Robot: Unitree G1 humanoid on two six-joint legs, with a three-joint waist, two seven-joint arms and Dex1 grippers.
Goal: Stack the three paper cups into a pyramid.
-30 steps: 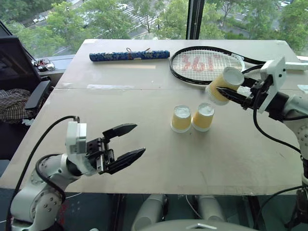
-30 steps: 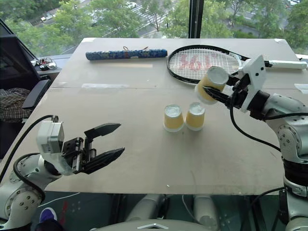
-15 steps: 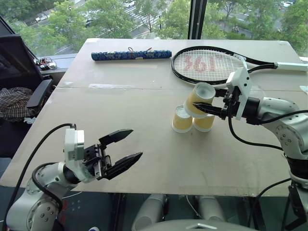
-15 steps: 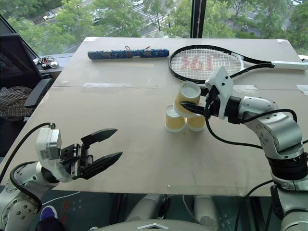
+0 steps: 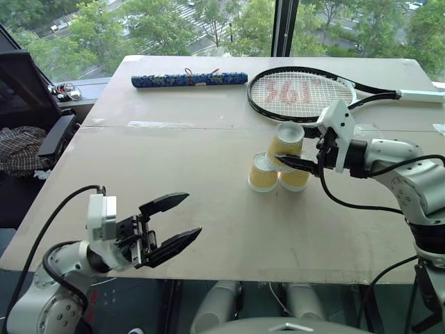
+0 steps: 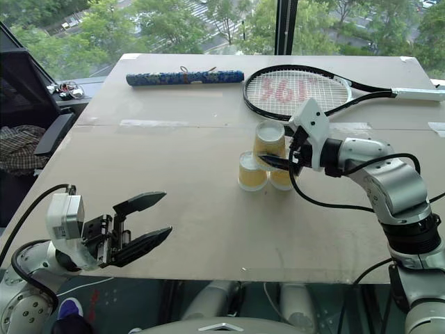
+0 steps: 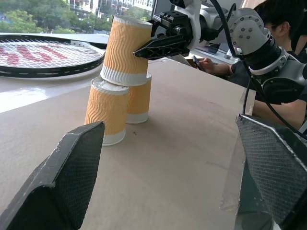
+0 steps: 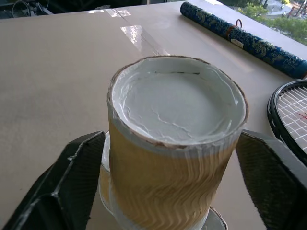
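Note:
Two paper cups (image 5: 262, 174) (image 5: 295, 179) stand side by side, upside down, at the table's middle. The third cup (image 5: 287, 141) rests base-up across their tops, slightly tilted, so the three form the pyramid. My right gripper (image 5: 290, 154) reaches in from the right and stands open around this top cup. In the right wrist view its fingers (image 8: 72, 182) flank the cup's (image 8: 175, 143) sides. My left gripper (image 5: 191, 214) hovers open and empty near the table's front left edge, well short of the cups (image 7: 108, 110).
A tennis racket (image 5: 299, 94) lies just behind the cups, its handle running off right. A blue patterned roll (image 5: 189, 80) lies at the far left of the table (image 5: 174, 160). A seated person (image 7: 283, 19) is beyond the table's right side.
My right gripper carried the third cup down and left onto the two standing cups, and its fingers have parted from it. The left gripper stayed about where it was.

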